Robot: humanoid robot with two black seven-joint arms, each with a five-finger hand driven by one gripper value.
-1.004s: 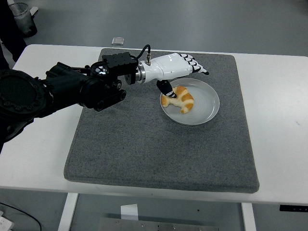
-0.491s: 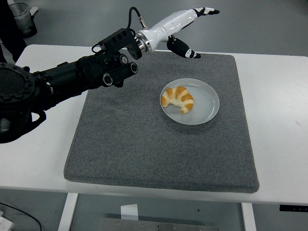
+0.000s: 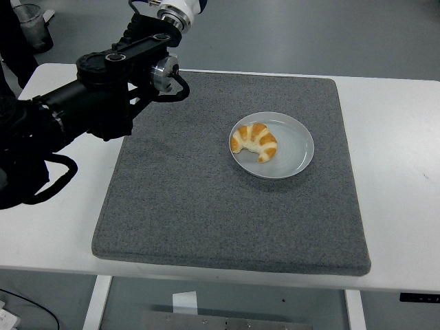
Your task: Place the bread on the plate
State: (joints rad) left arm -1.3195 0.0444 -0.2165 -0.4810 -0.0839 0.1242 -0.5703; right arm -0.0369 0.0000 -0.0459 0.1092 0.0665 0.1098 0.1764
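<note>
Head view takes in the white table point(image 3: 399, 137) first, with a grey mat point(image 3: 206, 206) covering most of its middle. The left arm point(image 3: 96, 103) comes in from the left edge, black and bulky, angled up toward the top of the picture, well clear of the mat's surface. Only its white wrist cuff point(image 3: 180, 8) shows at the top edge — the hand itself is cut off by the frame, so whether its fingers are spread or curled cannot be told. The right arm is nowhere in view.

Toward the mat's right half sits a round pale plate point(image 3: 299, 148), flat on the mat. The bread point(image 3: 254, 142), a golden croissant-shaped piece, lies inside the plate on its left part, close to the left rim but wholly within it as far as can be seen. Nothing touches it. At the far top left a clear cup point(image 3: 31, 24) stands on the floor area beyond the table.

Judging from how things lie, the placing is done. Little remains to go wrong — the main risk would be the arm sweeping low over the mat as it pulls away and catching the plate's rim, which could slide the plate or tip the bread off its left side, where it has least margin.
</note>
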